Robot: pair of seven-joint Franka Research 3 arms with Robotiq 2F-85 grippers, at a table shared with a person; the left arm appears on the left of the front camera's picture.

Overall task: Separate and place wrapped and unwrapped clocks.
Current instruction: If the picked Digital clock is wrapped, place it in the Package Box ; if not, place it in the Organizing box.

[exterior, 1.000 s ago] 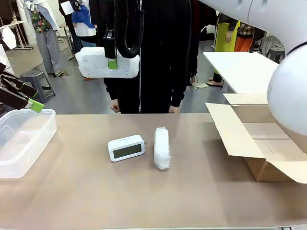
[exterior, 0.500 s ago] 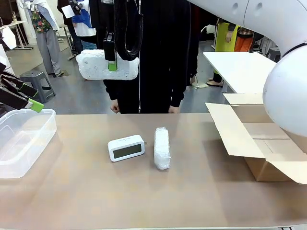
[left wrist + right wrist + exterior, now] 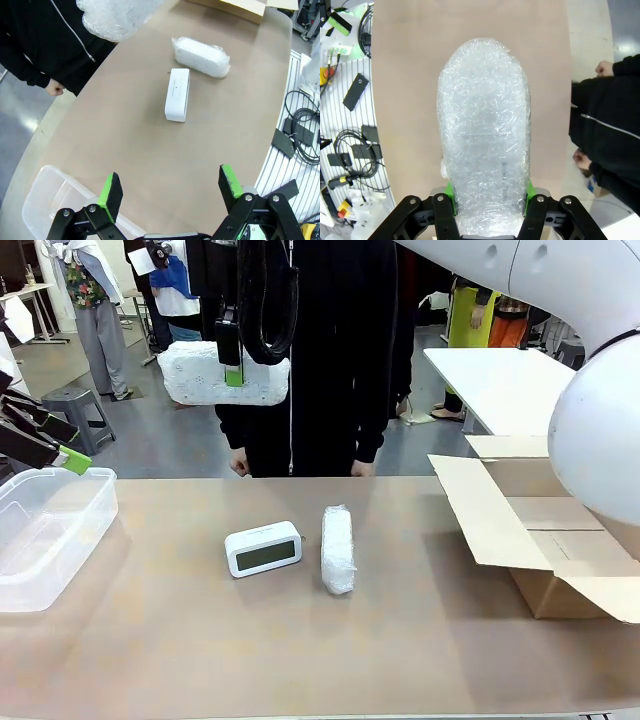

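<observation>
High over the table's far side, my right gripper (image 3: 231, 365) is shut on a wrapped clock (image 3: 224, 375), an oblong bundle in white bubble wrap. In the right wrist view the bundle (image 3: 485, 145) stands up between the fingers (image 3: 451, 190). A second wrapped clock (image 3: 338, 548) lies on the table at mid-width. Just left of it stands the bare white clock (image 3: 263, 547) with a grey-green screen. My left gripper (image 3: 55, 448) hangs open at the far left, over the plastic bin. Its wrist view shows the green pads (image 3: 110, 191) wide apart, and farther off the bare clock (image 3: 177, 94) and the lying bundle (image 3: 201, 56).
A clear plastic bin (image 3: 45, 540) stands at the table's left end. An open cardboard box (image 3: 545, 540) lies at the right end, its flaps spread. A person in a black jacket (image 3: 330, 350) stands at the far edge, hands down by the table.
The right arm's big joint at picture right has shifted slightly left. The held bundle stays almost in place. The left arm and the things on the table have not moved.
</observation>
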